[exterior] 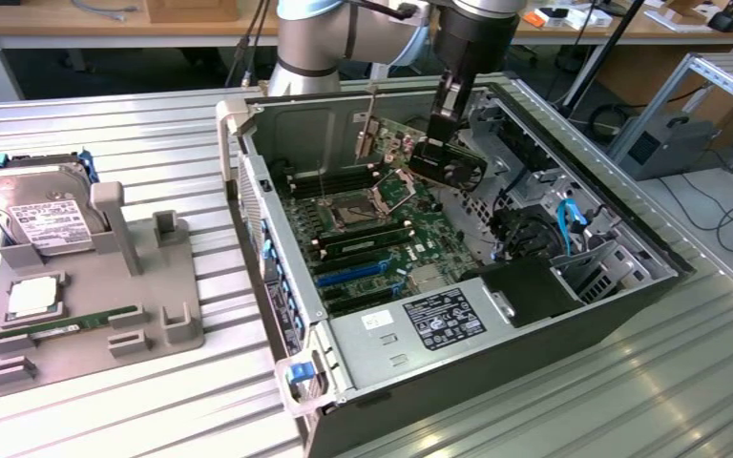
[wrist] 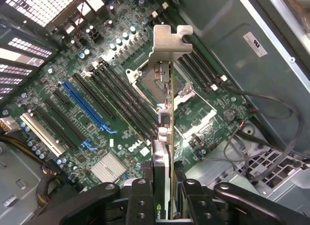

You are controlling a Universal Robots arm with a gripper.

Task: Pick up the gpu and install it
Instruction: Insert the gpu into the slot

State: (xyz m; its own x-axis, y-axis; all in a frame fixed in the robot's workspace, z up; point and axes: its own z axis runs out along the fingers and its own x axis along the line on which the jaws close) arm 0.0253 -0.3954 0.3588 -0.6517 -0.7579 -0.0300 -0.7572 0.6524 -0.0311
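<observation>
Thin silvery-edged gpu card [wrist: 167, 113], edge-on: near end hidden inside the black hand [wrist: 167, 186], itself cut by the picture's edge

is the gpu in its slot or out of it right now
Out: the gpu hangs in the jaws of the gripper above the motherboard, seated in no slot.

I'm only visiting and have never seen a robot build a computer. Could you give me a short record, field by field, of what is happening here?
Setting: open computer case lying on a metal table
Gripper: gripper shut on the gpu
Gpu position: held on edge above the motherboard, not seated in any slot
Long blue slot: empty
Exterior view's left: grey holder carrying a hard drive and a RAM stick
</observation>
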